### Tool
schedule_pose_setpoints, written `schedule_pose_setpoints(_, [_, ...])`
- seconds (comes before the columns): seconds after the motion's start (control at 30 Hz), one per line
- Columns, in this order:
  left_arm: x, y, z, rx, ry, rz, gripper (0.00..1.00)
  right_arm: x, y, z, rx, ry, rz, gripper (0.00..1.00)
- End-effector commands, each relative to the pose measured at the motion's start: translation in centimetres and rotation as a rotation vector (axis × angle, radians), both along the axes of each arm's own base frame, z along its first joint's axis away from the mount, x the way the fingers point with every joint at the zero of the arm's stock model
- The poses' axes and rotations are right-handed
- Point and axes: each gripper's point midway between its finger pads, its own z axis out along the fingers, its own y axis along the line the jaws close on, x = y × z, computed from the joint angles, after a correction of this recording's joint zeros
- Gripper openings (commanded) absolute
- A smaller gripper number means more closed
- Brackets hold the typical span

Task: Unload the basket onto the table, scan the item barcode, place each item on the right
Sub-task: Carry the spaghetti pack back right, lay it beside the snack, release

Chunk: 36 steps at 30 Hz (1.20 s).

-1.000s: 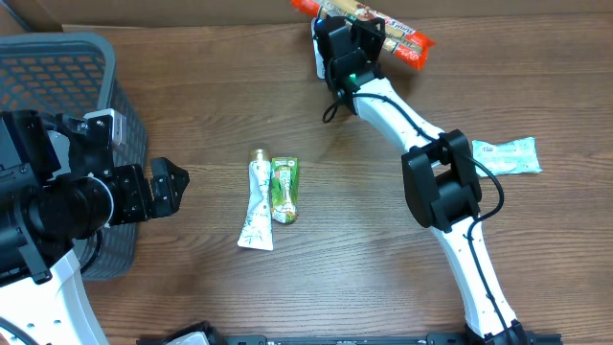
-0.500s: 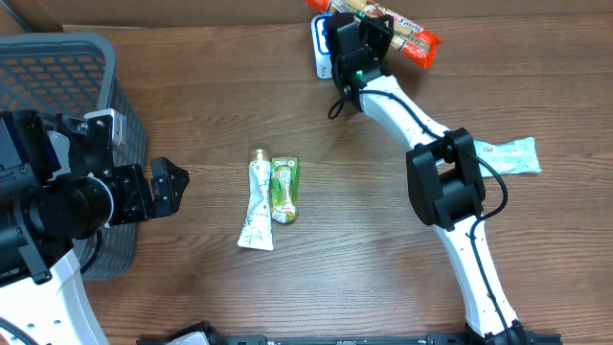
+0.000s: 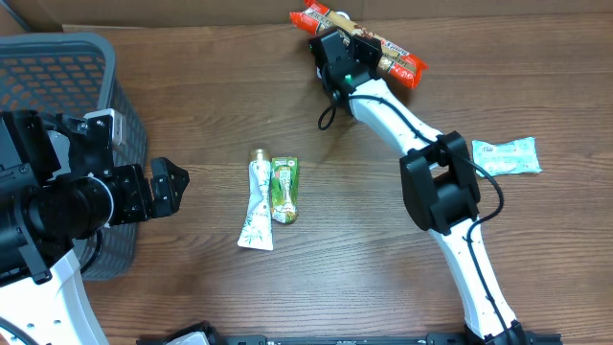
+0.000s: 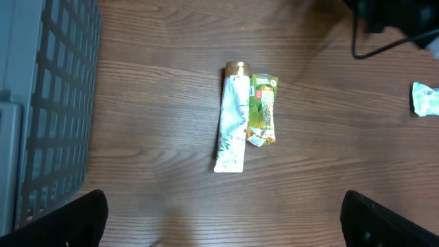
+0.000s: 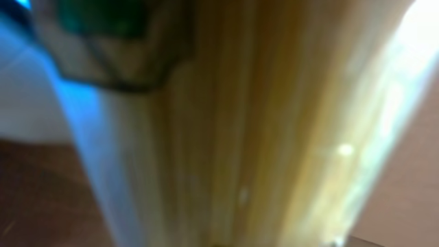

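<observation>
While the left fingers [image 3: 169, 184] hang spread wide and empty just off the grey basket [image 3: 57, 67] at the left edge of the bench [image 3: 192, 105], the right fingers [image 3: 356, 46] pinch a long red pack [image 3: 402, 66] at the far edge. The pack lies slanted across them, with one red end poking out on each side. Up close, the right wrist view is badly blurred; it shows pale yellow streaks, possibly the pack's contents. Mid-bench, a white tube [image 3: 257, 206] and a green sachet [image 3: 284, 190] lie side by side, touching, well apart from both arms. A pale green packet [image 3: 508, 155] rests alone near the right edge.
</observation>
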Motion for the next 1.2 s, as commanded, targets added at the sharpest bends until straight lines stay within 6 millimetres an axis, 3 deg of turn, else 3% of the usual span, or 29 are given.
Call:
schedule_pose_setpoints(0.0, [0.0, 0.1, 0.0, 0.004, -0.002, -0.001, 1.0, -1.1, -1.4, 14.3, 0.307, -0.232, -0.056, 0.04])
schedule_pose_setpoints(0.13, [0.0, 0.1, 0.0, 0.004, -0.002, -0.001, 0.99, -5.4, -1.4, 19.0, 0.578, -0.182, -0.059, 0.04])
schedule_pose_setpoints(0.27, [0.0, 0.1, 0.0, 0.004, -0.002, -0.001, 1.0, -11.0, -1.5, 22.6, 0.99, -0.086, -0.153, 0.04])
schedule_pose_setpoints(0.33, [0.0, 0.1, 0.0, 0.004, -0.002, -0.001, 1.0, -13.7, -3.2, 23.7, 1.187, -0.049, -0.301, 0.04])
schedule_pose_setpoints(0.43, [0.0, 0.1, 0.0, 0.004, -0.002, -0.001, 0.99, -16.9, -6.2, 23.4, 1.349, 0.044, -0.5, 0.04])
schedule_pose_setpoints(0.57, [0.0, 0.1, 0.0, 0.004, -0.002, -0.001, 0.99, -19.5, -10.4, 20.5, 1.408, 0.204, -0.702, 0.04])
schedule_pose_setpoints(0.6, [0.0, 0.1, 0.0, 0.004, -0.002, -0.001, 1.0, -19.9, -12.6, 18.6, 1.398, 0.225, -0.798, 0.04])
schedule_pose_setpoints(0.67, [0.0, 0.1, 0.0, 0.004, -0.002, -0.002, 1.0, -20.1, -14.7, 16.2, 1.395, 0.246, -0.885, 0.04])
schedule_pose_setpoints(0.93, [0.0, 0.1, 0.0, 0.004, -0.002, -0.001, 1.0, -22.0, -18.6, 4.7, 1.51, 0.409, -1.097, 0.04])
schedule_pose_setpoints(1.07, [0.0, 0.1, 0.0, 0.004, -0.002, -0.001, 0.99, -23.7, -20.2, 0.6, 1.582, 0.436, -1.18, 0.04])
schedule_pose_setpoints(1.17, [0.0, 0.1, 0.0, 0.004, -0.002, -0.001, 1.0, -24.7, -21.7, -1.1, 1.615, 0.425, -1.232, 0.04])
